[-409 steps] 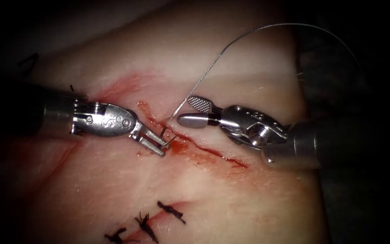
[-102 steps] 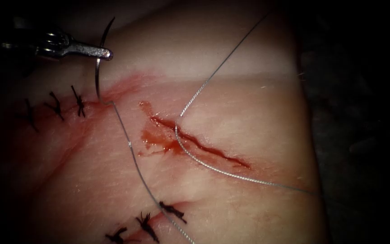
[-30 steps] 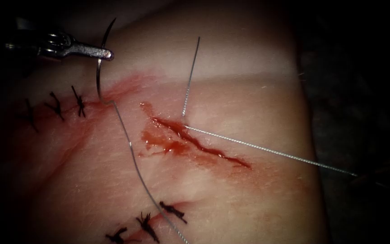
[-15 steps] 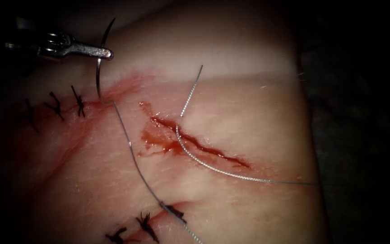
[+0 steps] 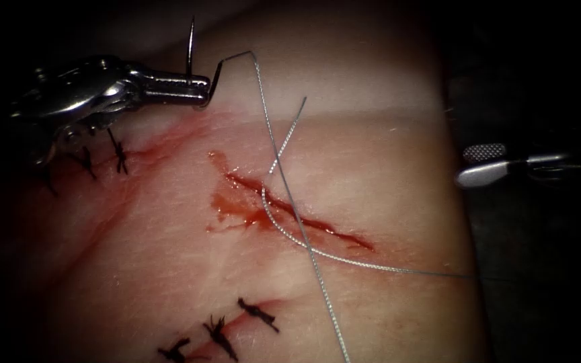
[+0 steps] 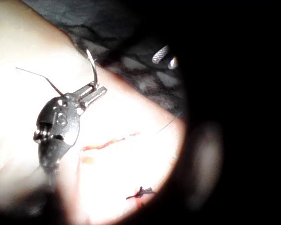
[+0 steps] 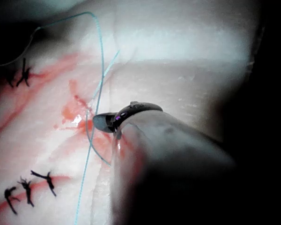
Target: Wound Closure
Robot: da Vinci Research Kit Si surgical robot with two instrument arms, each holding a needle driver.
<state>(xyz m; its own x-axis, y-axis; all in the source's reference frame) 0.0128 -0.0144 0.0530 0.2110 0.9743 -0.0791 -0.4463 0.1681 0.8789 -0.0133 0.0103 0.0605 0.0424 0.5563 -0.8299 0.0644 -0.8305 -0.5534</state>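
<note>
In the endoscope view, we see the left tool point(image 5: 196, 87) at ten o'clock, its fingers closed on the needle point(image 5: 189, 47) near mid-curve; the needle is clear of the tissue point(image 5: 384, 168), its lower arc hidden behind the fingers. The thread point(image 5: 290, 202) crosses the cut point(image 5: 297, 215) and is cut off at six o'clock. The right tool point(image 5: 482, 163) sits at three o'clock, fingers apart, holding nothing. We count six dark stitches point(image 5: 216, 333).

In the left wrist view, the left tool point(image 6: 94, 91) grips the needle point(image 6: 92, 68).

In the right wrist view, the right tool point(image 7: 107, 122) is near the cut point(image 7: 79, 117); its finger gap is hard to make out.
</note>
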